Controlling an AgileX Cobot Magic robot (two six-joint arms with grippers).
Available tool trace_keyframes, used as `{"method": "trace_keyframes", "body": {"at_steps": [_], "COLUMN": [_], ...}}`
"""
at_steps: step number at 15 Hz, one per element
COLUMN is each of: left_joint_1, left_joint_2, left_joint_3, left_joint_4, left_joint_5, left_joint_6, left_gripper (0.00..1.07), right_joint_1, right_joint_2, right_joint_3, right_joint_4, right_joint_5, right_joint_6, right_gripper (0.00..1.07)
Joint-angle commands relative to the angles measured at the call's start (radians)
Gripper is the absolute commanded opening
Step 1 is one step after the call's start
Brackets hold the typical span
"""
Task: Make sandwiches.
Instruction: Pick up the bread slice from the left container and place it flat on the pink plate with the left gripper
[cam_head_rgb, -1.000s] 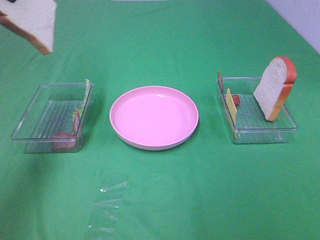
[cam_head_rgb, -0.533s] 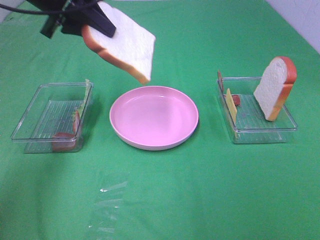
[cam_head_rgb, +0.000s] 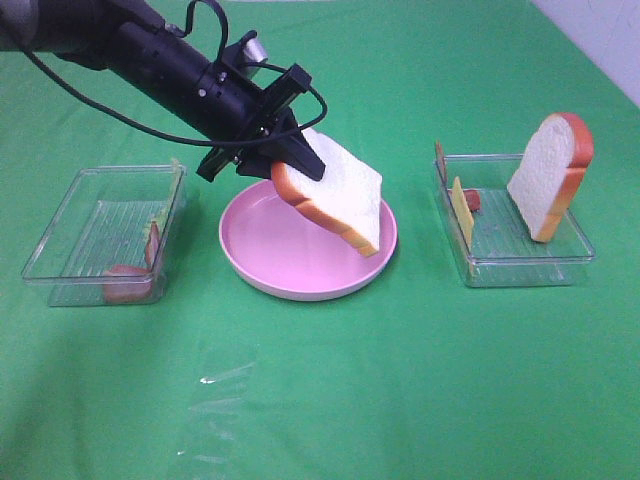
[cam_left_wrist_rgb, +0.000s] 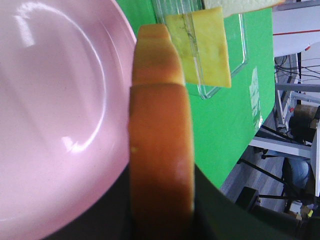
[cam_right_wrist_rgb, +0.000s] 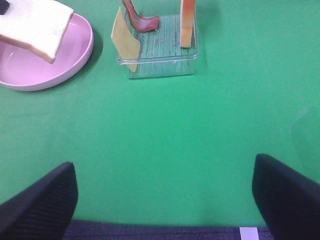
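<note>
The black left gripper (cam_head_rgb: 300, 165) is squeezed shut on a white square toy bread slice with an orange-brown crust (cam_head_rgb: 340, 198). It pinches this held bread slice by the crust at one end. The held bread slice hangs tilted in the air over the round pink plate (cam_head_rgb: 262, 278). Its low corner points down at the side of the plate nearest the right tray. It looks to be just above the plate, not lying on it. In the left wrist view the crust (cam_left_wrist_rgb: 160, 150) fills the middle, with the pink plate (cam_left_wrist_rgb: 50, 125) beside it.

The black right gripper (cam_right_wrist_rgb: 164, 167) has its two fingers far apart. Nothing is between them. It hangs over the green cloth table (cam_head_rgb: 400, 380), well apart from the plate.

The clear rectangular plastic tray on the right (cam_head_rgb: 520, 262) holds a second bread slice (cam_head_rgb: 550, 175). It stands up on its edge and leans a little. A thin yellow cheese slice (cam_head_rgb: 461, 210) stands at the tray wall nearest the plate. A small reddish bacon strip (cam_head_rgb: 472, 200) sits just beside it.

The clear rectangular plastic tray on the left (cam_head_rgb: 90, 230) holds reddish-pink bacon pieces (cam_head_rgb: 128, 282). A pale green lettuce leaf (cam_head_rgb: 175, 175) leans on the wall nearest the plate.
</note>
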Motion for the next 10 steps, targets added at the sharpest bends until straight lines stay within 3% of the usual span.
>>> {"method": "trace_keyframes", "body": {"at_steps": [1, 10], "left_joint_1": [-0.004, -0.004], "left_joint_2": [0.012, 0.065], "left_joint_3": [-0.005, -0.005], "left_joint_4": [-0.033, -0.031], "left_joint_5": [-0.041, -0.054], "left_joint_6": [0.008, -0.015], "left_gripper": [0.0, 0.0], "right_joint_1": [0.0, 0.0], "right_joint_2": [-0.028, -0.028], "right_joint_3": [0.002, 0.002], "right_joint_4": [-0.004, -0.004], "right_joint_5": [-0.004, -0.004], "right_joint_6": [-0.004, -0.004], "right_gripper": [0.91, 0.91]}}
